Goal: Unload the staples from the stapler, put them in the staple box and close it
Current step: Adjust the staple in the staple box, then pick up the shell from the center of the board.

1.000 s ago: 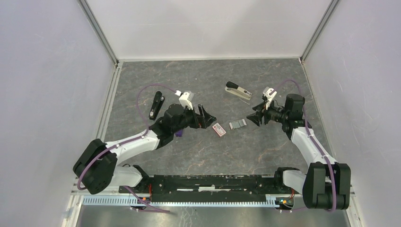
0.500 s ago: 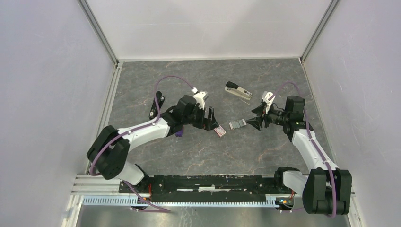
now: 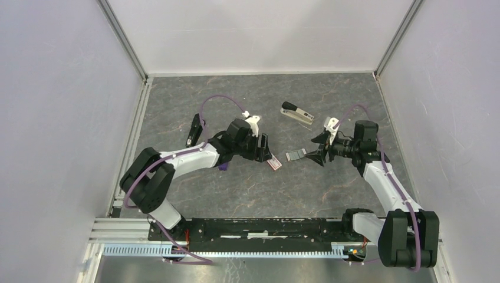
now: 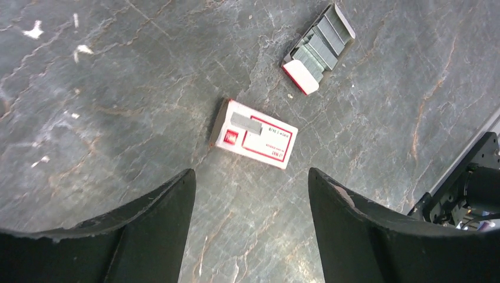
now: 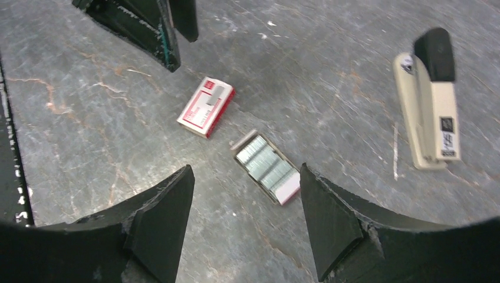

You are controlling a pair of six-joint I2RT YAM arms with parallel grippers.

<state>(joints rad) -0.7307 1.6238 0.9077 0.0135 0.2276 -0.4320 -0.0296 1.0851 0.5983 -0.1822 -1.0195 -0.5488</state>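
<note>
A black bar [image 3: 193,130] lies at the left, and the stapler, grey-beige with a black end [image 3: 296,114] [image 5: 433,100], at the back. Silvery staples [image 3: 296,155] [image 4: 321,44] [image 5: 265,165] lie in a small open tray on the table. My right gripper [image 3: 315,152] [image 5: 246,168] hovers just right of them, open and empty. My left gripper [image 3: 263,150] [image 4: 250,174] is open and empty too, just left of a red-and-white box [image 3: 273,162] [image 4: 253,134] [image 5: 206,106].
A purple block [image 3: 224,167] peeks out under the left forearm. White walls with metal rails bound the grey marbled table [image 3: 247,188] on three sides. The left gripper's fingers [image 5: 159,29] show at the top of the right wrist view.
The left arm came down toward the red-and-white box, with its jaws somewhat narrower. The right gripper shifted slightly back and opened a little wider.
</note>
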